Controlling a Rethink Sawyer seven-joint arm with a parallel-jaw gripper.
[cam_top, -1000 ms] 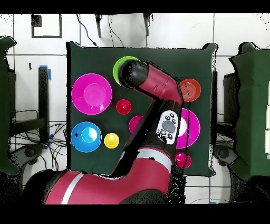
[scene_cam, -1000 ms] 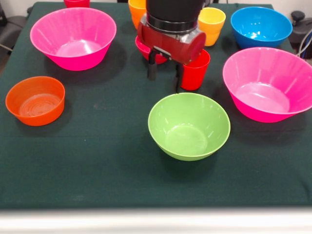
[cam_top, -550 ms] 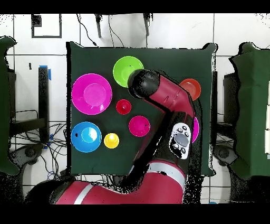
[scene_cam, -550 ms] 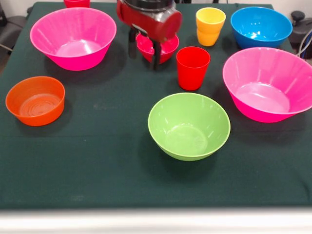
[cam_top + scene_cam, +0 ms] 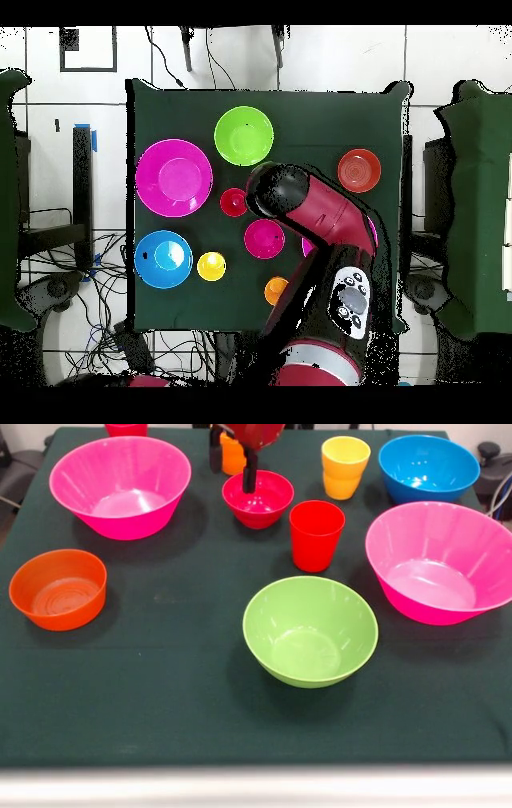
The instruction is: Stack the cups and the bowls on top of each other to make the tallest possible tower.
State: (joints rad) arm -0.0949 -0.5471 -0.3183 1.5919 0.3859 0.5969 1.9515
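My gripper hangs open and empty at the top of the front view, above and just in front of the small crimson bowl. The orange cup shows between its dark fingers, farther back. The red cup stands beside the crimson bowl, and the lime-green bowl sits in front of it. The yellow cup stands by the blue bowl. Two hot-pink bowls flank the middle. The small orange bowl is at the left. Every vessel stands alone; there is no tower.
A red-pink vessel is cut off at the top edge. In the overhead view the arm covers one pink bowl and lies beside the crimson bowl. The dark green cloth ends at a pale front edge.
The arm has drawn back and up from beside the red cup to above and just in front of the crimson bowl. This uncovered the crimson bowl and the orange cup. No vessel moved.
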